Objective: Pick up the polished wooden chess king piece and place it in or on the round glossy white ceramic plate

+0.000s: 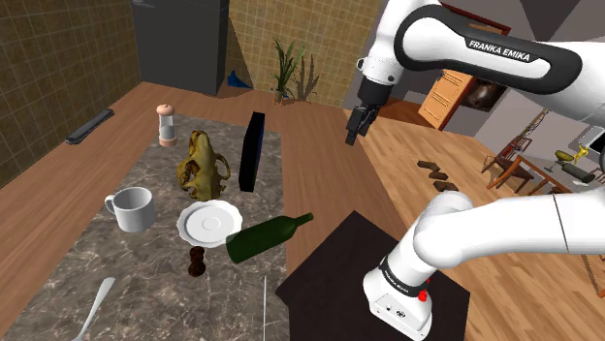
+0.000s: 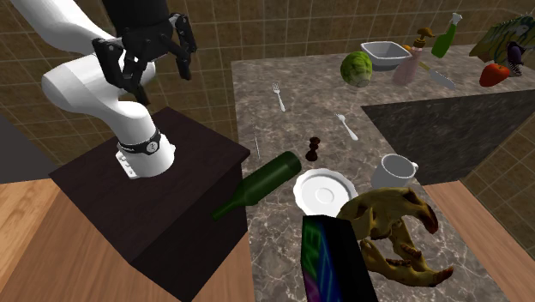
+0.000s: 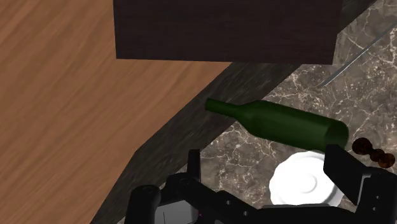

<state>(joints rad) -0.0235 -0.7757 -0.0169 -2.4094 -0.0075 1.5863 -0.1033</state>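
Right, I see the claw [image 1: 355,124] hanging high in the air, its two black fingers spread wide with nothing between them. In the shoulder view it sits at about two o'clock from the plate [image 1: 208,222], well apart from everything on the counter [image 1: 58,281]. The chess king [image 1: 198,260], small and dark brown, stands upright on the marbled stone at six o'clock from the white, round plate, just beside its rim. A green bottle [image 1: 269,235] lies on its side at four o'clock from the plate, with its base close against the rim. Its neck reaches past the counter's edge toward the dark stand [image 1: 339,266]. I cannot tell whether bottle and plate touch. A white mug [image 1: 131,207] stands at nine o'clock from the plate, near it. At twelve o'clock a yellowish-brown figure [image 1: 202,167] rests near the plate, with a black slab [image 1: 252,150] standing on edge at one o'clock. Through the wrist view I look past the spread fingers down at bottle, plate and king together.
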